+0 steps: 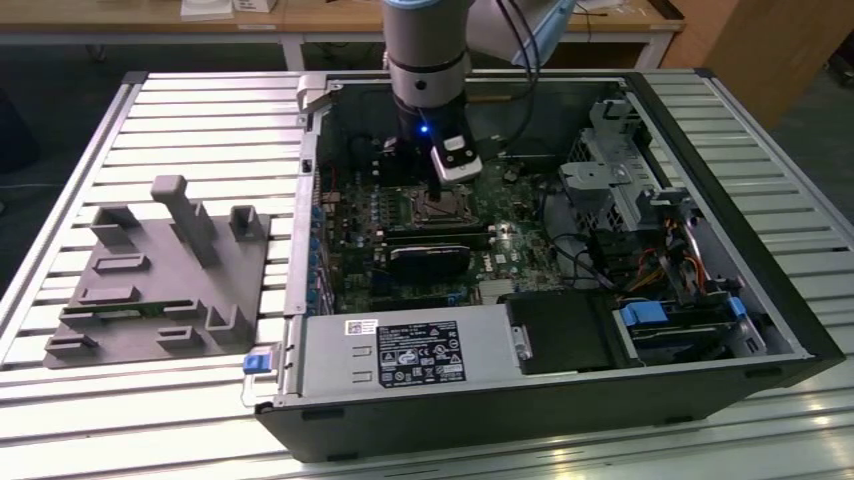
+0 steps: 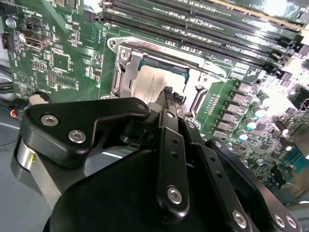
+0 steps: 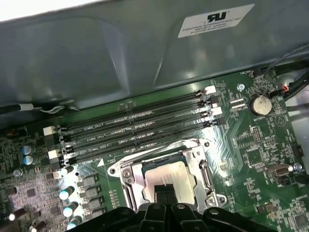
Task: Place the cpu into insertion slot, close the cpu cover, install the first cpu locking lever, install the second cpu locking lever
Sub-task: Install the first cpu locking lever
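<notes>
**CPU seated in its socket as robot arm hovers over the motherboard**

CPU (image 3: 164, 175), its dull silver top face up, lies flat inside the insertion slot (image 3: 126, 176) on the green motherboard (image 3: 251, 145), just beside the long black memory slots (image 3: 135, 128). The cpu cover (image 2: 126, 72) appears, in both wrist views, as a silvery frame lying around the chip; whether it is pressed fully down and latched cannot be told. The gripper (image 2: 170, 93) hangs directly over the CPU with its two dark fingertips drawn together, almost touching, and nothing visible between them; it seems to hold nothing. Whether the tips touch the chip's top is unclear. In the exterior view the arm (image 1: 427, 60) stands upright inside the open computer case (image 1: 561, 400), which lies on a slatted metal table (image 1: 200, 110), with a grey fixture block (image 1: 160, 280) well apart from the socket, outside the case.

By these views the placing step looks done, and the work stands at closing the cover or beginning on the locking levers, neither of which can be made out with certainty. The next move would call for a precise, narrow contact on thin metal beside the socket, without nudging the seated chip.
</notes>
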`<state>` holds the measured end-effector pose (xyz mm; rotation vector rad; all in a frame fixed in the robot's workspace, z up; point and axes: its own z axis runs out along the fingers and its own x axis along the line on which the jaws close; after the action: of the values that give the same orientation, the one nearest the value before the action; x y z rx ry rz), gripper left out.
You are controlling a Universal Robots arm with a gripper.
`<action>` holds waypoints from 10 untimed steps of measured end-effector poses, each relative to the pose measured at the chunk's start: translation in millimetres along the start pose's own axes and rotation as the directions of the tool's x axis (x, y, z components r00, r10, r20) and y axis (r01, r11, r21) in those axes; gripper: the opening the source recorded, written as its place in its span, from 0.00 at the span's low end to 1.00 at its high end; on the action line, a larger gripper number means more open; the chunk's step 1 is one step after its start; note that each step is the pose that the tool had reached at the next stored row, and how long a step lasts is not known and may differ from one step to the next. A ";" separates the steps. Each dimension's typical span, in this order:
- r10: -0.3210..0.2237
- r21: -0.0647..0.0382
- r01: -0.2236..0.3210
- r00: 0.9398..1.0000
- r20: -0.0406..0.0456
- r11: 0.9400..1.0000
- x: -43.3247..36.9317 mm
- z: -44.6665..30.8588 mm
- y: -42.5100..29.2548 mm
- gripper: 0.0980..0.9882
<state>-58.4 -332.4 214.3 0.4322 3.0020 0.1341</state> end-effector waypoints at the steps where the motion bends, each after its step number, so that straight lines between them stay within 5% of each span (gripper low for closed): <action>1: 0.000 0.004 0.000 1.000 0.001 1.000 -0.1 -1.1 0.1 0.01; 10: -0.003 0.024 0.003 1.000 0.007 1.000 -3.1 -17.2 2.3 0.01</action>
<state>-56.7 -332.4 231.9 0.4296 3.0005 0.0961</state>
